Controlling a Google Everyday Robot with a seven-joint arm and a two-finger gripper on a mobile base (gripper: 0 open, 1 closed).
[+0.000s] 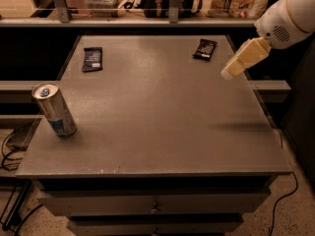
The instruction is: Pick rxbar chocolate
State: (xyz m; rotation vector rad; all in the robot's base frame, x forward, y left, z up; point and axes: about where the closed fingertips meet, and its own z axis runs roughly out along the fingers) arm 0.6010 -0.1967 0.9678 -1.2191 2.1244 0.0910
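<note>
Hovering over the right edge of the bench point(147, 132), your hand point(231, 70) hangs near the rxbar chocolate point(204, 48), likely lining up a pick; whether it is wide or narrow you cannot tell.

The arm point(290, 14) ran out of the upper right corner of the frame, so only its white end joint showed. The gripper point(231, 70) hung at the right of the frame, over the right edge of the worktop point(157, 132), to the lower right of the rxbar chocolate point(204, 49). The print on that wrapper was too small to read. So were the white label on the navy bar point(92, 59) at upper left and the lettering on the can point(55, 110). The goods on the back shelf point(147, 19) were cut off by the top edge. The drawers point(152, 203) ran off the bottom edge, and the cables point(10, 146) ran off the left.
</note>
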